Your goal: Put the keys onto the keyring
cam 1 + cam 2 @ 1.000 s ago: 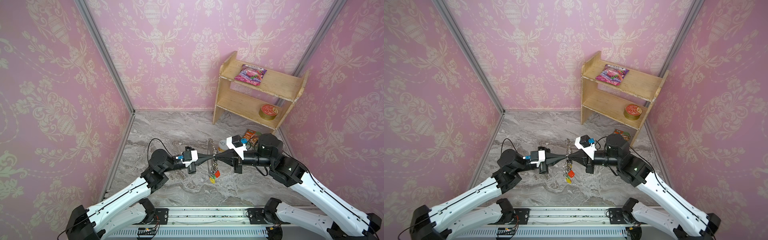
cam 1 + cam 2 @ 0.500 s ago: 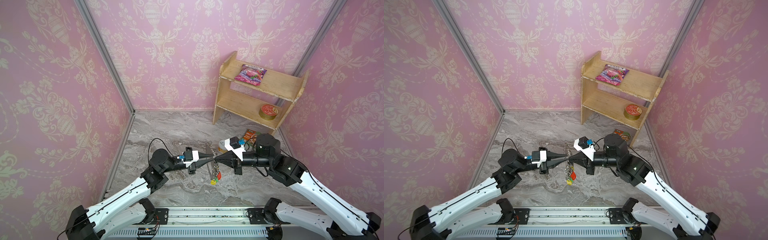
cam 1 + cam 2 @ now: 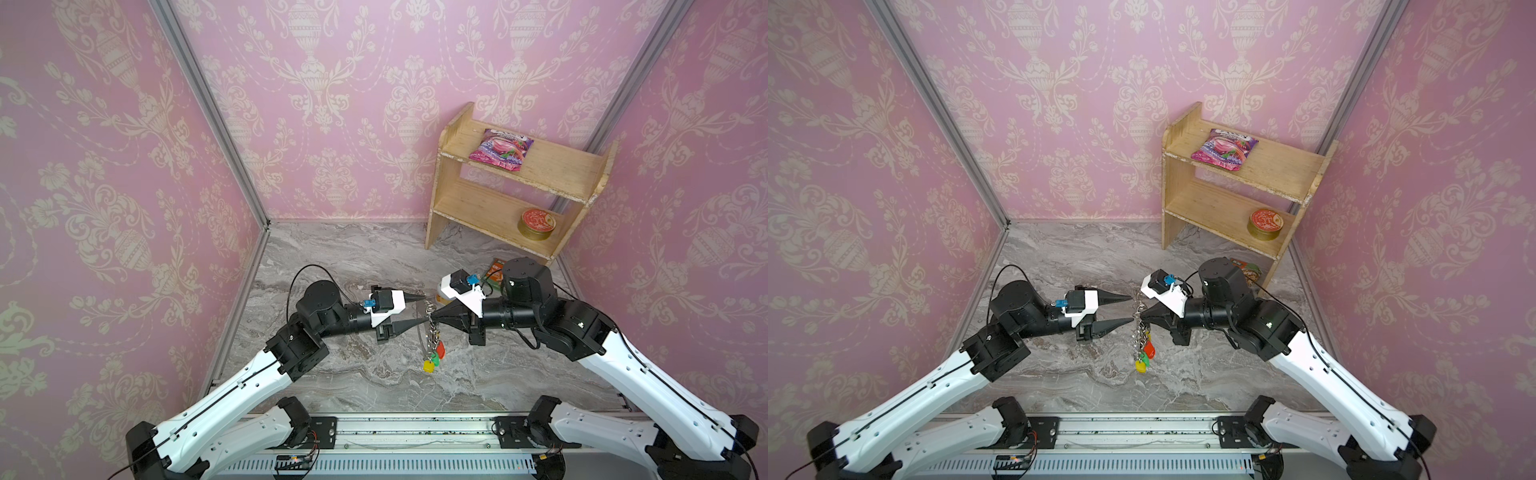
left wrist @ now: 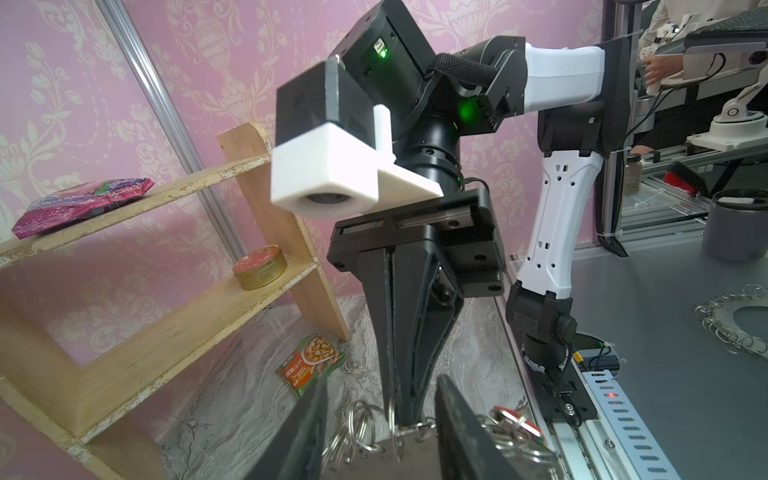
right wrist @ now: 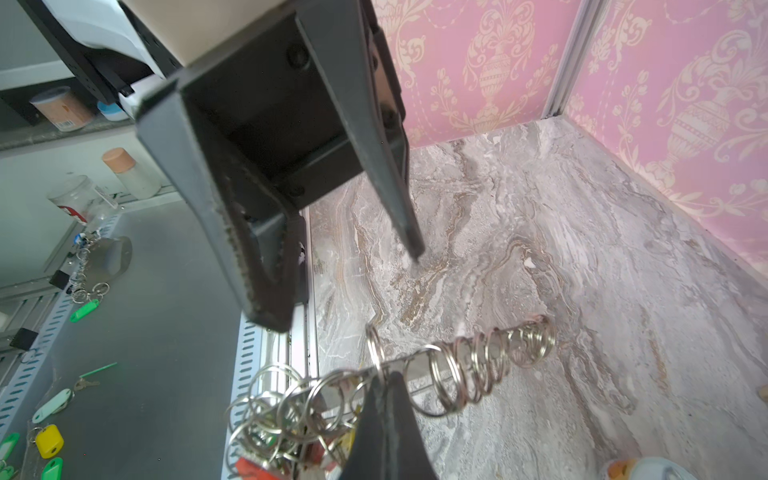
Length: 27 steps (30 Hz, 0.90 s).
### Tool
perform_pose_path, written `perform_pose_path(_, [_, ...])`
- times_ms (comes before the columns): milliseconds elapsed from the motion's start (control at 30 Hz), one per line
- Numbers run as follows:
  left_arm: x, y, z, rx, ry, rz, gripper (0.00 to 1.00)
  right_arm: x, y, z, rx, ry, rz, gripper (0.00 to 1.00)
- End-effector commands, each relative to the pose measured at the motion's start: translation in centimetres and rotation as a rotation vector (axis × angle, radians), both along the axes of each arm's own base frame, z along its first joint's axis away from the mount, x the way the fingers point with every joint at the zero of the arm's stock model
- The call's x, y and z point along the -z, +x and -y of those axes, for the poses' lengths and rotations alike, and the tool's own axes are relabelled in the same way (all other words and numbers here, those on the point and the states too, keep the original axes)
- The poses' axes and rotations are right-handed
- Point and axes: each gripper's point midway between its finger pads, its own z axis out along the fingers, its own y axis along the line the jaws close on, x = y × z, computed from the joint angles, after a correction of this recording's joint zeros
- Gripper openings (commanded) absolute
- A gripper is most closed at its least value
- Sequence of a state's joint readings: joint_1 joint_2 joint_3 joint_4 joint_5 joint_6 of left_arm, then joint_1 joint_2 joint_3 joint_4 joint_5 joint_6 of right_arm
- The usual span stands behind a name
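Pink damask walls (image 3: 374,124); grey marbled floor (image 3: 374,257); silvery keyring (image 3: 432,336).

1. The keyring (image 3: 431,336) (a tangle in both top views) has red, green and yellow tags hanging on it.
2. Right wrist view: the edge cuts off the fingers (image 5: 386,432) of the right gripper (image 5: 383,380) and a red tag (image 5: 251,467).
3. Left wrist view: the fingers (image 4: 465,436) of the left gripper (image 4: 382,380) are blurred and cut off.

Bright, even, diffuse overhead light in both top views; only soft shadows under arms on marble floor (image 3: 374,257). Sharp centre, wide-angle bowing of wall posts toward frame corners. Left wrist view: right gripper and white camera housing (image 4: 324,183) close-up, soft; shelf (image 4: 124,212) behind crisp. Right wrist view: keyring (image 5: 528,340) slightly blurred, glints on metal.
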State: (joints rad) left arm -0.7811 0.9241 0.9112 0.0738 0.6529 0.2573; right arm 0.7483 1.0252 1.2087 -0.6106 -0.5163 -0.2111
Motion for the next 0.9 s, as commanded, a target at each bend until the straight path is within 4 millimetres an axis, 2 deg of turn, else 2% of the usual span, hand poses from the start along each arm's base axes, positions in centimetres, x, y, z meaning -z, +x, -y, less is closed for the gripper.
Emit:
perform_pose_path(0, [3.5,0.7,-0.2,-0.041,0.170,-0.094,0.50,-0.1,0.3,0.3,0.022,-0.051,0.037,0.00])
perform_pose_path(333, [4.8,1.2,0.6,-0.027,0.234,-0.153,0.29,0.4,0.6,0.0,0.031,-0.066,0.037,0.00])
perform_pose_path(867, [4.2,0.9,1.8,0.032,0.182,-0.159,0.21,0.5,0.7,-0.3,0.024,-0.060,0.030,0.00])
